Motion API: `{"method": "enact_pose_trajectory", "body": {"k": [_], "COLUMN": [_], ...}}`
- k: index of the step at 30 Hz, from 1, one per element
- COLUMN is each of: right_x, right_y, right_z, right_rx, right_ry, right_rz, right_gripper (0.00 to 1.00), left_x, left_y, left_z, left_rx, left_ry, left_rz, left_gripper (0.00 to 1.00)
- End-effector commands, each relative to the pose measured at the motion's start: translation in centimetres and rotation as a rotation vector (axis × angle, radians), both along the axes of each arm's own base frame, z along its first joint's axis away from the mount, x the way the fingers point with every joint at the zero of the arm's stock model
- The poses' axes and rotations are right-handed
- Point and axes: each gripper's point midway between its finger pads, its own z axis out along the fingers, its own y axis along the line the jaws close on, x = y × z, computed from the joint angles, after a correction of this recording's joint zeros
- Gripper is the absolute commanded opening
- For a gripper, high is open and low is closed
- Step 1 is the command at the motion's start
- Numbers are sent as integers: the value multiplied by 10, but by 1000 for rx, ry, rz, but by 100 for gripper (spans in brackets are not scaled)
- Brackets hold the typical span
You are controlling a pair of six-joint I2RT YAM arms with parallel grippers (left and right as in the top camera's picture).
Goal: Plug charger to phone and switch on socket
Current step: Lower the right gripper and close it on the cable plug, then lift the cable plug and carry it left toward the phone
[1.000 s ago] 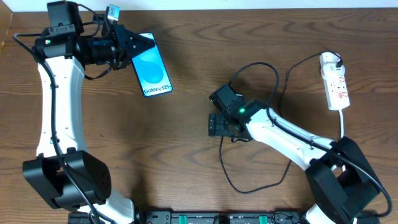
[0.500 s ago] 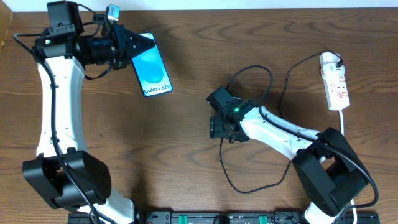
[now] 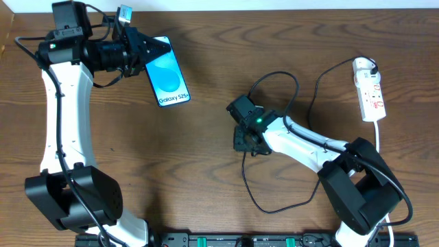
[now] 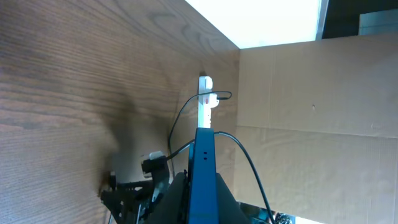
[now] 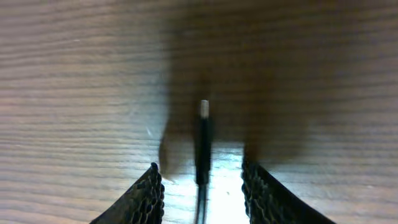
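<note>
Left pincer [image 3: 153, 51]: upper left of the overhead frame. We see its fingers closed on the top end of the phone, holding it.
Phone [image 3: 169, 81]: just right of the left pincer in the upper left. It is slanted, with its blue screen facing up and the dark "Galaxy" text at its lower end. In the left wrist view we see it edge-on [image 4: 204, 177] as a narrow blue slab rising from the bottom middle. It is held clear of the table.
Right pincer [image 3: 247, 141]: middle of the overhead frame, well apart from the phone and pointing down at the wood. In the right wrist view its two ribbed fingers [image 5: 148, 191] stand wide at the bottom edge, gripping nothing.
Charger [image 5: 201, 152]: in the right wrist view we see the thin black lead lying flat on the table, running up from the bottom edge between the spread fingers and touching neither. From overhead it loops below and to the right of the right pincer, then runs up toward the upper right.
Connector tip [image 5: 203, 109]: centre of the right wrist view, beyond the fingertips, pointing toward the top of the frame.
Socket [image 3: 369, 91]: upper right of the overhead frame, a white strip with red marks lying flat, its white plug at the top end. It is well apart from both pincers.
</note>
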Motion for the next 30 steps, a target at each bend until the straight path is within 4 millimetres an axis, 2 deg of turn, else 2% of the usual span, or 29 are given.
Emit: {"method": "enact_pose_trajectory", "body": {"k": [1,4,7,13,18,22,23,24,26,30], "right_x": [3,3,3,3,-7,-19,-24,-26,-33,-37], "right_y": [2,2,2,3,12,35,54,64,89,112], "right_z": [-2,-4,-8,-10,-9,-2,9,16,44,100], "right_rx": [-8,-10,-14,-16,39,183,318,394,627,979], "right_ry": [-5,-4,2,8,64,134,155,158,158,130], "right_rz": [-1,0,-1,0,25,138,244,306,467,641], "right_gripper": [41,38,16,1,1,1,1,1,1,1], "left_x": [-4,-4,-4,-4,-4,-4,-4,-4,-4,-4], "left_y": [0,0,0,0,0,0,0,0,0,-1], "left_z": [2,2,2,2,2,2,3,3,3,4], "left_rx": [-15,-15,-15,-16,-16,-16,-16,-16,-16,-24], "left_ry": [-4,-4,-4,-4,-4,-4,-4,-4,-4,-6], "left_rz": [-7,-7,-7,-7,-7,-7,-7,-7,-7,-11], "left_gripper": [7,8,7,7,7,8,7,7,7,7]}}
